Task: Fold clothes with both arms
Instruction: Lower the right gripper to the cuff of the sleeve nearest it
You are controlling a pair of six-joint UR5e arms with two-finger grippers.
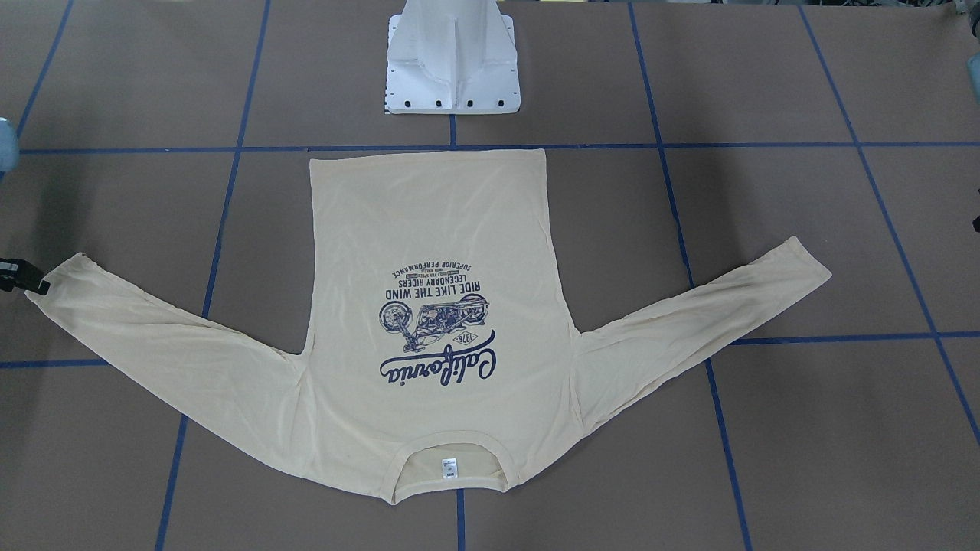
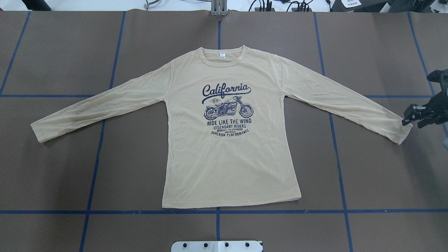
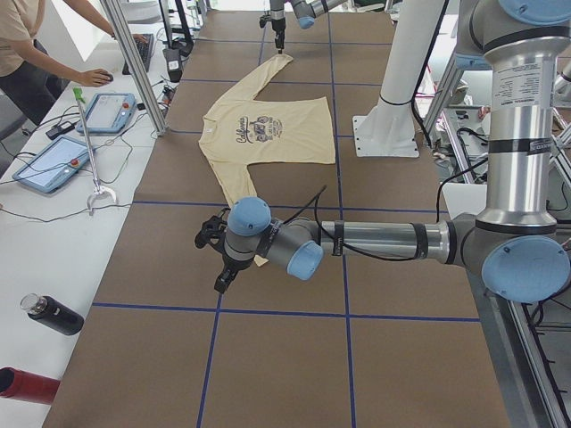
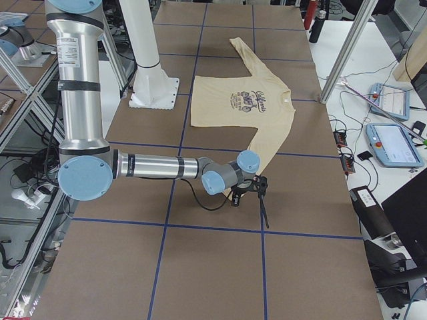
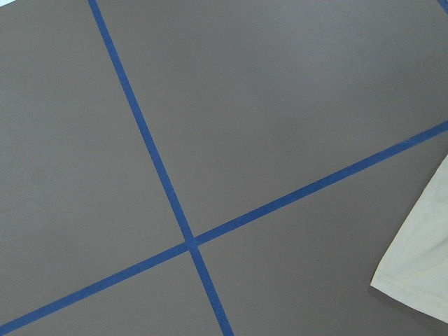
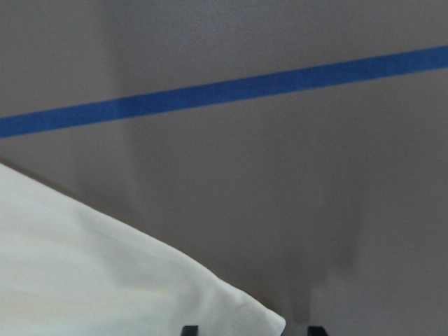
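Observation:
The cream-yellow long-sleeved shirt (image 2: 227, 157) lies flat and print-up on the table, both sleeves spread out to the sides; it also shows in the front view (image 1: 429, 222). My right gripper (image 2: 407, 119) hovers just off the end of the shirt's right-hand cuff (image 2: 402, 134), also seen in the front view (image 1: 34, 287). In the right wrist view its two fingertips (image 6: 316, 329) stand apart, with the cuff corner (image 6: 105, 280) between them. My left gripper (image 3: 219, 267) is raised beside the other cuff (image 5: 420, 273); I cannot tell whether it is open or shut.
The white pedestal base (image 1: 452, 61) stands just behind the shirt's hem. Blue tape lines (image 2: 217, 211) grid the brown table. A side table with tablets (image 3: 53, 160), bottles (image 3: 53, 314) and an operator (image 3: 27, 53) runs along the far edge.

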